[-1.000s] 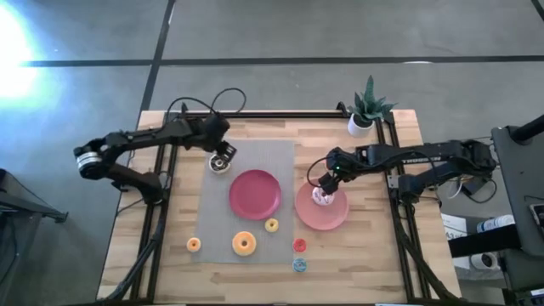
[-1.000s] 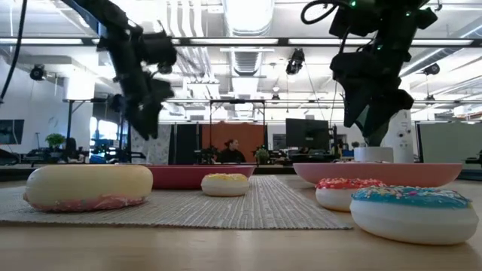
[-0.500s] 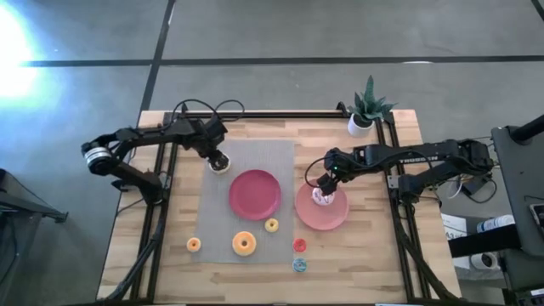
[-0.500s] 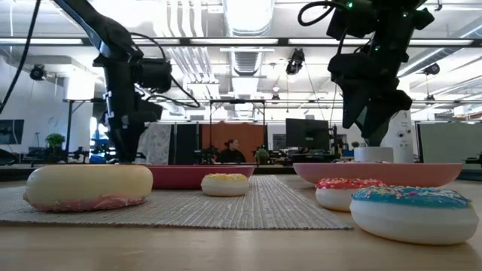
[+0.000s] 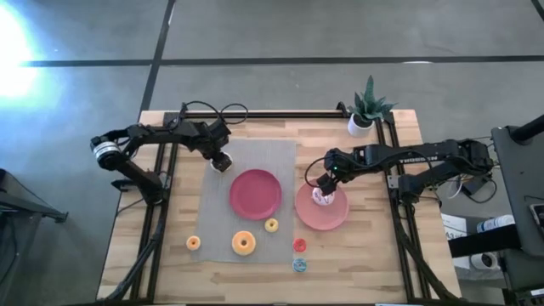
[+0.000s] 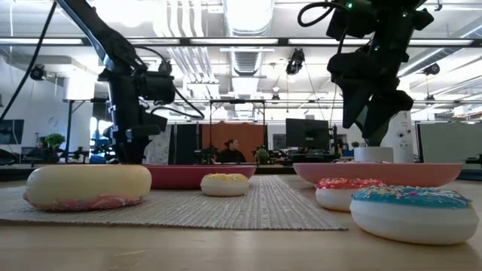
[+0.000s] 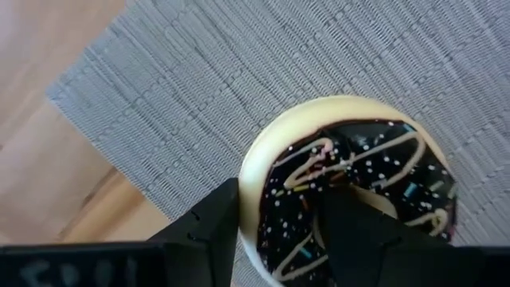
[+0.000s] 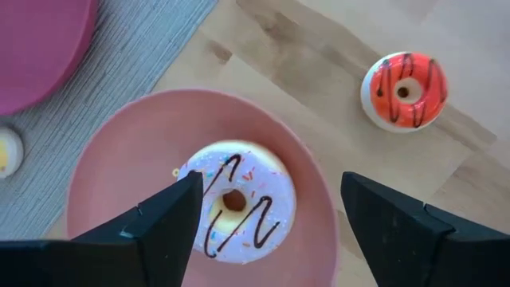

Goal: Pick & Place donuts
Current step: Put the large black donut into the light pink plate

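The dark chocolate donut point(image 5: 223, 161) lies flat at the far left corner of the grey mat point(image 5: 217, 221). My left gripper point(image 5: 220, 157) is down on it, part open astride the donut's ring point(image 7: 351, 171). The pink-white sprinkled donut point(image 8: 239, 203) lies flat on the pink plate point(image 5: 336, 223). My right gripper point(image 8: 271, 191) hangs open above it, one finger on each side and well clear of it. The orange-pink donut point(image 5: 244, 243), the yellow point(image 5: 271, 225), orange point(image 5: 194, 244), red point(image 5: 299, 246) and blue point(image 5: 299, 264) donuts lie toward the near edge. My left gripper comes from above, pointing down. One finger point(image 7: 351, 231) stands in the chocolate donut's hole and the other finger point(image 7: 211, 227) is outside against its cream rim point(image 7: 251, 179), with the ring's wall between them. The donut lies flat on the mat.
The red plate point(image 5: 255, 180) sits in the middle of the mat, between both grippers. A potted plant point(image 5: 365, 109) stands at the far right corner. Bare wood shows along the left edge and the near right corner.
My left gripper has come down from above the mat's far left corner onto the chocolate donut and now stands low on it. The donut has stayed in its place. My right arm has kept still.
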Tool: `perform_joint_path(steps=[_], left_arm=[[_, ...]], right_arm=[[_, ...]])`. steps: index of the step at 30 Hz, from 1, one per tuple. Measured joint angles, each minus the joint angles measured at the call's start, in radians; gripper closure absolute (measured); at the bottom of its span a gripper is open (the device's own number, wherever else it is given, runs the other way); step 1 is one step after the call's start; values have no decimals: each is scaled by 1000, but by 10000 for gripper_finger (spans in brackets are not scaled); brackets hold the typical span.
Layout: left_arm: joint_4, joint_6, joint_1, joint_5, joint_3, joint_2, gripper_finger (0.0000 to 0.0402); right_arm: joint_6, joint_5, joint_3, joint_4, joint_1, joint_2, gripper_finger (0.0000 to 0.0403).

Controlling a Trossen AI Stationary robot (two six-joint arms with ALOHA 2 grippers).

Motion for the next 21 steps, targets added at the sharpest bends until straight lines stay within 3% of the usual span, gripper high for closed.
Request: perform_joint_path(steps=[4, 11, 17, 21], left_arm=[[5, 16, 0, 5, 0, 20, 283], [1, 16, 0, 16, 3, -22, 387], [-16, -20, -33, 70, 52, -139, 398], [119, -46, -126, 138, 89, -246, 399]], right_arm=[[0, -18, 0, 0, 0, 0, 117], [-13, -35, 0, 1, 0, -3, 133], [35, -141, 0, 119, -2, -3, 146], [135, -186, 0, 312, -7, -1, 146]])
